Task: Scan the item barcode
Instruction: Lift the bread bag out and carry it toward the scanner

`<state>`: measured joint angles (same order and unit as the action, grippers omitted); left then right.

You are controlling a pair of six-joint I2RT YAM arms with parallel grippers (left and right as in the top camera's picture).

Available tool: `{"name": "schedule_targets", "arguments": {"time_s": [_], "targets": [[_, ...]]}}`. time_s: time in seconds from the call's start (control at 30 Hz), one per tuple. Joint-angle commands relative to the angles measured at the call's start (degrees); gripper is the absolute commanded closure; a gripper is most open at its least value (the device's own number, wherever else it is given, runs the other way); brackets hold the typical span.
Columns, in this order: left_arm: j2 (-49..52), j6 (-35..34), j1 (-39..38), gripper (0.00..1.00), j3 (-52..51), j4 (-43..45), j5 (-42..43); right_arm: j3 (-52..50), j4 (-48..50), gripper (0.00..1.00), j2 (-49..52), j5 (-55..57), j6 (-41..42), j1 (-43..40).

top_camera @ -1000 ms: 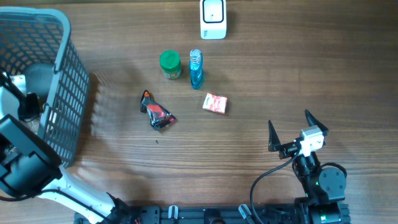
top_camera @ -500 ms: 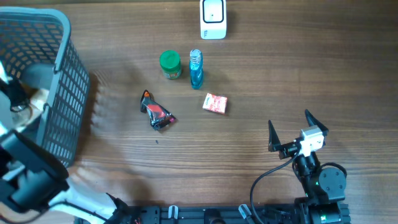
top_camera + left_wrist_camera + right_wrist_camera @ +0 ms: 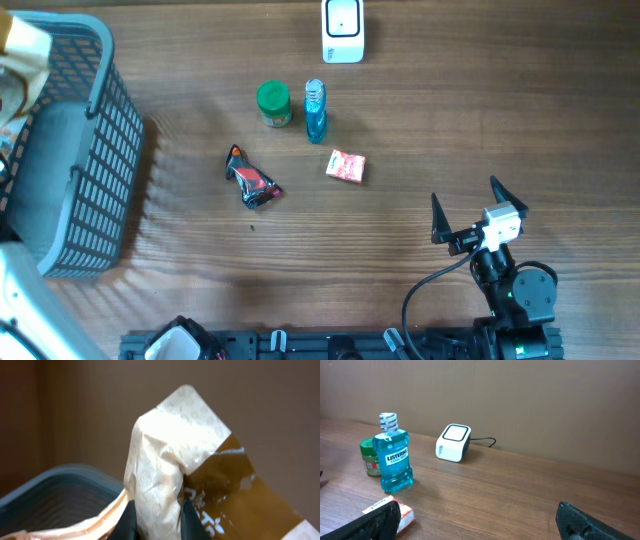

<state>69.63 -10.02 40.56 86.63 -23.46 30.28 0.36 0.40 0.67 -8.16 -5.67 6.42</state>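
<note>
Left gripper (image 3: 157, 522): pinching brown-and-white pouch (image 3: 175, 450)
Barcode scanner (image 3: 343, 30): 3 o'clock from pouch, well apart
Right gripper (image 3: 466, 195): spread, empty

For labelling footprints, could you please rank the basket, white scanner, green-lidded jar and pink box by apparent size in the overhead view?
Largest: basket.
Then: white scanner.
Last: green-lidded jar and pink box, which look about alike, so I leave them unranked.
</note>
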Motion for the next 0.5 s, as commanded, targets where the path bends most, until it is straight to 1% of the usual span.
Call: {"name": "schedule_targets", "arguments": {"time_s": [0.0, 0.07, 0.1, 0.13, 0.2, 0.23, 0.27, 0.33, 0.37, 0.47], "targets": [[-2.49, -17.77, -2.32, 0.94, 0.83, 6.95, 22.73, -0.07, 0.22, 0.00, -0.24, -0.72, -0.35, -0.13], [-2.34, -18.80, -6.93, 0.93, 0.79, 6.71, 24.33, -0.07, 0.22, 0.00, -0.24, -0.72, -0.37, -0.13], [-1.79, -18.71, -11.45, 0.93, 0.66, 5.07, 24.30, -0.07, 0.22, 0.00, -0.24, -0.72, -0.35, -0.13], [-0.74, -17.35, -15.82, 0.94, 0.59, 3.39, 24.28, -0.07, 0.22, 0.00, -0.24, -0.72, -0.35, -0.13], [1.86, -12.31, -23.08, 0.94, 0.59, -1.38, 23.71, -0.07, 0.20, 0.00, -0.24, -0.72, -0.37, -0.13], [3.76, -9.53, -26.80, 0.94, 0.59, -5.57, 22.01, -0.07, 0.22, 0.00, -0.24, -0.72, -0.35, -0.13], [5.62, -7.63, -29.83, 0.94, 0.59, -10.25, 18.16, -0.07, 0.22, 0.00, -0.24, -0.72, -0.35, -0.13], [10.36, -1.90, -35.30, 0.95, 0.59, -21.86, 7.39, -0.07, 0.22, 0.00, -0.24, -0.72, -0.35, -0.13], [12.70, 0.72, -37.59, 0.96, 0.59, -26.80, 3.82, -0.07, 0.20, 0.00, -0.24, -0.72, -0.33, -0.13], [17.66, 5.42, -43.23, 0.96, 0.59, -36.68, 1.49, -0.07, 0.22, 0.00, -0.24, -0.72, -0.35, -0.13]]}}
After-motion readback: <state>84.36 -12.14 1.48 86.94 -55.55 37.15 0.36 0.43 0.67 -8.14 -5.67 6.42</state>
